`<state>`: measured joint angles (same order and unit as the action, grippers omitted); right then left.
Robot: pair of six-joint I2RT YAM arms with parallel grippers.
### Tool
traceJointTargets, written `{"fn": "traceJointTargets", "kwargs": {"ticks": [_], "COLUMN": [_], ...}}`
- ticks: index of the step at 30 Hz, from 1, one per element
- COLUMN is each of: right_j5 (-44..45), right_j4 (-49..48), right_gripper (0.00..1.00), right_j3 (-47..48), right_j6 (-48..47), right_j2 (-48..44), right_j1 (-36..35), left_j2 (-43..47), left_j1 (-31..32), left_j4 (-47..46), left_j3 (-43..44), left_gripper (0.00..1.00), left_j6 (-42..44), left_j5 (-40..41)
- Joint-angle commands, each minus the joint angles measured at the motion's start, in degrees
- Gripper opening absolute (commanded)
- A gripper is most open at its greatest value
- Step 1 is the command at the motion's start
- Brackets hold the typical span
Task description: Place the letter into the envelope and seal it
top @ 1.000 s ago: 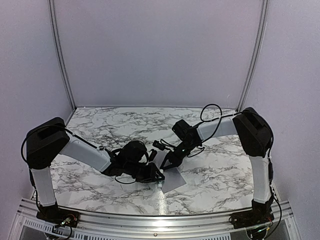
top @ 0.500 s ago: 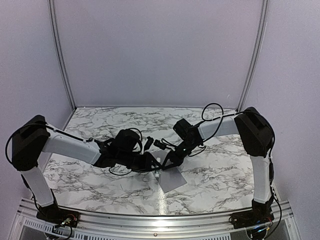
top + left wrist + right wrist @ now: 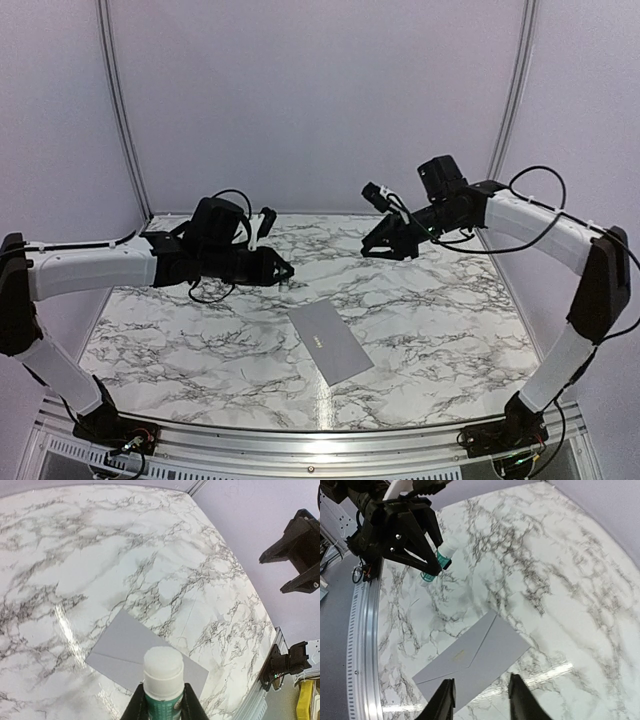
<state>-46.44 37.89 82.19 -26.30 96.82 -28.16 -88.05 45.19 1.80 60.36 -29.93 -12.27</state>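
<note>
Right claw (image 3: 482, 700) hangs open, empty, above the envelope (image 3: 475, 657); left claw (image 3: 163, 706), also above it, grips a tube (image 3: 163, 672).

Marble-patterned table (image 3: 200, 345), white with grey veining, glossy, with a streak of glare toward the near edge. Small tube (image 3: 163, 672), white cap over a green-and-white body (label unreadable), was up off the tabletop. Metal rail (image 3: 300, 447) ran along the near edge; plain lilac walls (image 3: 320, 100) stood behind.
</note>
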Motion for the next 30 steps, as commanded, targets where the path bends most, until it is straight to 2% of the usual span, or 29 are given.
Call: {"fn": "traceJointTargets", "kwargs": {"ticks": [1,3,5,6,10,11,14,17,23,30], "right_j5": [9.53,14.26,15.36,14.04,-1.14,-4.78,-15.93,-17.46,-22.05,-24.02], "right_j4": [-2.57,-6.76,-10.02,-11.00,-9.74,-9.07,-9.11,-9.49,-9.21,-14.03], "right_gripper": [0.40,0.62,0.96,0.98,0.98,0.95,0.75,0.62,0.65,0.65], "right_j3": [2.12,0.46,-1.44,-2.29,-5.42,-6.00,-8.18,-7.92,-6.03,-5.20], "right_j6": [-1.42,0.40,4.19,6.34,6.51,5.67,4.78,6.32,6.07,12.64], "right_j2": [-9.18,-13.61,-16.74,-17.63,-18.05,-17.92,-17.27,-15.62,-13.59,-11.30], "right_j1": [0.89,1.36,2.76,3.89,6.54,6.56,6.01,2.83,-1.90,-3.71], "left_j2": [1.30,0.69,0.31,0.11,-1.11,-1.61,-2.86,-3.95,-4.25,-4.53], "left_j1": [-0.31,-0.21,-0.19,-0.15,1.12,2.00,4.97,7.62,9.38,9.32], "left_j4": [1.82,-0.05,-4.46,-7.51,-16.91,-18.36,-22.87,-26.81,-35.09,-41.07], "left_j3": [7.89,10.99,12.93,13.24,14.08,14.45,14.81,14.61,11.52,9.09], "left_gripper": [0.00,0.00,0.00,0.00,0.00,0.00,0.00,0.00,0.00,0.00], "left_j6": [8.09,9.49,9.81,9.61,8.20,8.37,9.22,8.97,6.17,3.37], "left_j5": [1.82,0.39,-2.33,-4.07,-8.54,-8.58,-8.27,-7.66,-7.08,-8.59]}}
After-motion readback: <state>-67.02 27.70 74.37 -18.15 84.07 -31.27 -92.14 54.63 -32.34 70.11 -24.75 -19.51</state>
